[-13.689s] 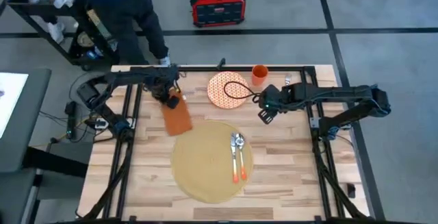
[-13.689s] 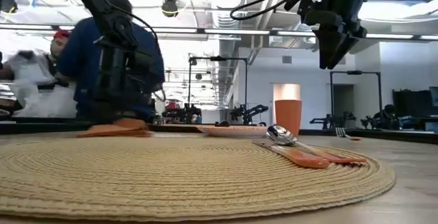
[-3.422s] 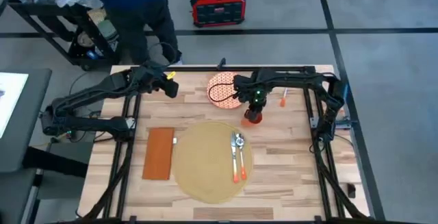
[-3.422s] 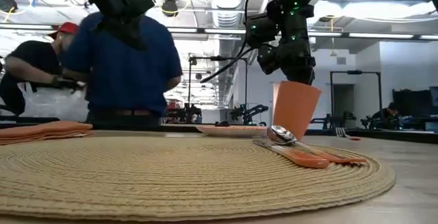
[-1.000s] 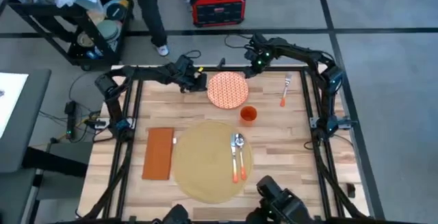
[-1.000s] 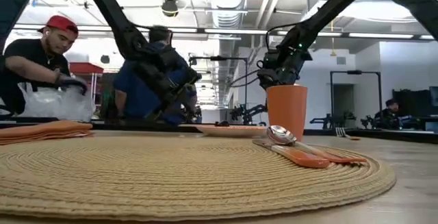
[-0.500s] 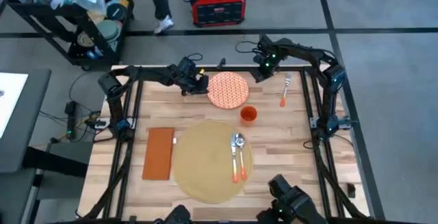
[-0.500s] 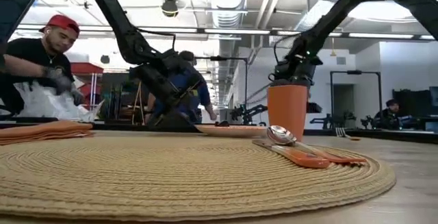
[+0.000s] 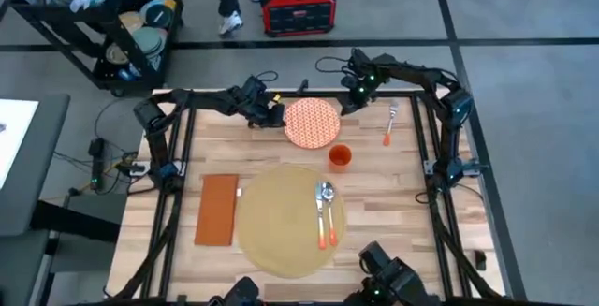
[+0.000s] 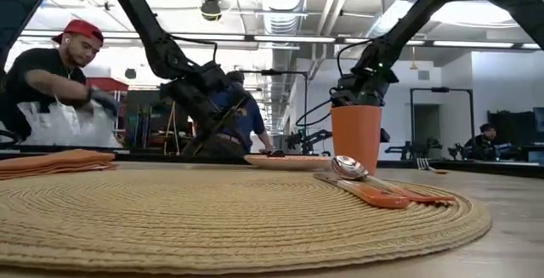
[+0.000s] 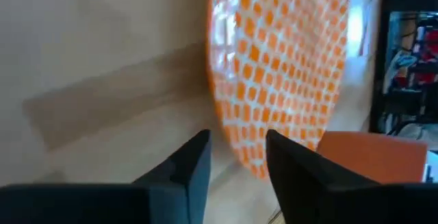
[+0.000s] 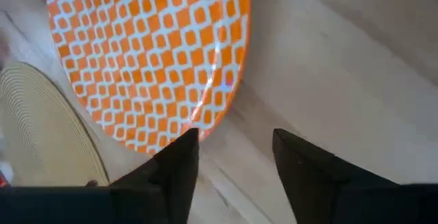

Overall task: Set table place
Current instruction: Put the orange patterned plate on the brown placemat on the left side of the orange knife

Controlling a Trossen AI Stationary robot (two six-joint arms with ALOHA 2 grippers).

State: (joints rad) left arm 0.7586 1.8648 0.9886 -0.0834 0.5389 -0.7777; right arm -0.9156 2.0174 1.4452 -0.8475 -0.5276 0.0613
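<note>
Both sets of fingers are spread, empty: my left gripper (image 9: 272, 116) and right gripper (image 9: 346, 100) flank the plate (image 9: 312, 123) at the far edge of the surface (image 9: 393, 212). The cup (image 9: 339, 157) now stands released beside the placemat (image 9: 288, 219) (plate's next, I'd guess). No readable labels anywhere.
</note>
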